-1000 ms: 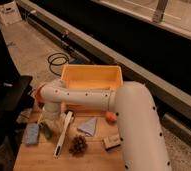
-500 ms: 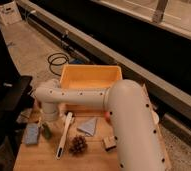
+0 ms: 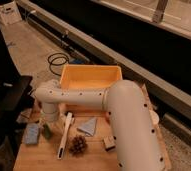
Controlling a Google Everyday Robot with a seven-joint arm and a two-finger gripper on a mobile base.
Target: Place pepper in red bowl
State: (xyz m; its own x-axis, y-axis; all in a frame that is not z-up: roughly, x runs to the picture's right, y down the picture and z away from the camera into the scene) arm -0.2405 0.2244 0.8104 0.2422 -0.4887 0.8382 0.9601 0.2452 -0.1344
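Since the earlier look, the big white elbow had crept a little toward nine o'clock, while the wrist stayed planted over the same near-left patch of the tabletop [image 3: 39, 159].

The gripper [image 3: 48, 125] pointed down at a slight tilt at about eight o'clock on the tabletop, right over the dark green pepper [image 3: 47, 133], which lay just beside the blue sponge [image 3: 31, 134]. I could not tell whether the gripper was clamped on the pepper or standing apart from it. The red bowl I could not pick out at all; my guess was that the wrist hid it.

What worried me was the crowding. The sponge sat at nine o'clock of the pepper and the white brush [image 3: 65, 136] at three o'clock, so a slightly off descent could nudge either one, or roll the slim pepper out from under the gripper. A weak hold on something that thin could also let it drop on the lift.

As for the pose, the arm rose from five o'clock, bent at the elbow, ran level toward nine o'clock in front of the yellow tub [image 3: 89, 76], then turned down at the wrist.
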